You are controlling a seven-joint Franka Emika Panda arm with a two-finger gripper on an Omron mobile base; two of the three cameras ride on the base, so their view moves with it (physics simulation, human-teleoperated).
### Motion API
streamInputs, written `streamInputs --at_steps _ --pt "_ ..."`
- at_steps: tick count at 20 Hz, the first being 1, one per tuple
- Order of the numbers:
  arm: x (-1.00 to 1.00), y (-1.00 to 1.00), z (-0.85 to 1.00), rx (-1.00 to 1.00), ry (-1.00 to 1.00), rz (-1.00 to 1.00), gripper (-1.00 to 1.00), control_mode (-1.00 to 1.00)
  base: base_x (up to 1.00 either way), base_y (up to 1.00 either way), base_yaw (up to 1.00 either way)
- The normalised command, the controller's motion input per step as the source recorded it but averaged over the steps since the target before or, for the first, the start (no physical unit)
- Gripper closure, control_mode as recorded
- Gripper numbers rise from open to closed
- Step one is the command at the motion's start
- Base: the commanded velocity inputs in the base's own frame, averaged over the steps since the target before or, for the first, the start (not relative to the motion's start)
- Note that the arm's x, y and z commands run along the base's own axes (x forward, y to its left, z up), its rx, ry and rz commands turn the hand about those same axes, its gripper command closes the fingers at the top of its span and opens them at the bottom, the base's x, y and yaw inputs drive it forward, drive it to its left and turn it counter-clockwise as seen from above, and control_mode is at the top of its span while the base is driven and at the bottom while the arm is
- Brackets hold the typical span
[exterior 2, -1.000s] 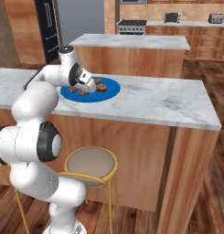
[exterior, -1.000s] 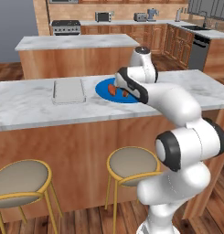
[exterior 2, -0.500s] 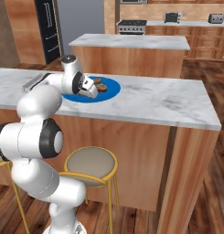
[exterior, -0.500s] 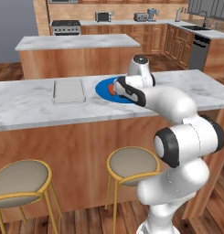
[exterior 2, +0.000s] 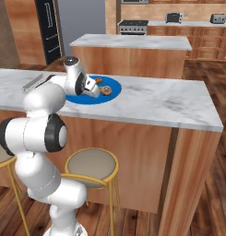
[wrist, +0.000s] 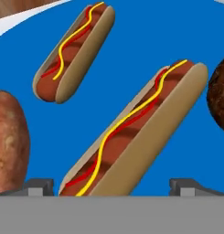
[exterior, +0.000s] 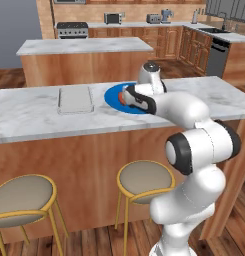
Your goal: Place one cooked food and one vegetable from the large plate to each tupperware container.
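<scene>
The claw (wrist: 111, 186) is spread wide over the hot dog (wrist: 136, 135) at the picture's middle, which looks soft and light, so pinch its bun sides gently.

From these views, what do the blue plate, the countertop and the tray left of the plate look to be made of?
Plate: smooth, uniform bright blue, no pattern; looks like glazed ceramic or plastic, can't tell which.
Countertop: pale grey-white with soft veining, so marble or marble-look stone, polished.
Tray: pale grey, flat with a raised rim, slightly see-through; probably plastic.
</scene>
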Motion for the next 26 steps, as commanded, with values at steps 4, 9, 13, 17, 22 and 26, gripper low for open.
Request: streamInputs --at_steps 4,9,13,17,22,26 --pt "0.31 0.00 -0.10 0.00 0.00 0.00 1.00 -1.00 0.00 0.00 0.00" --pt "0.22 0.00 -0.17 0.00 0.03 0.00 1.00 -1.00 0.00 0.00 0.00" --pt "-0.08 -0.01 -0.11 0.00 0.04 0.00 1.00 -1.00 0.00 0.00 0.00" --pt "-0.68 -0.03 -0.03 0.00 0.00 -0.01 1.00 -1.00 0.00 0.00 0.00" --pt "-0.67 0.00 0.44 0.00 -0.09 -0.06 1.00 -1.00 0.00 0.00 0.00" --pt "-0.73 0.00 0.56 0.00 -0.22 0.00 1.00 -1.00 0.00 0.00 0.00"
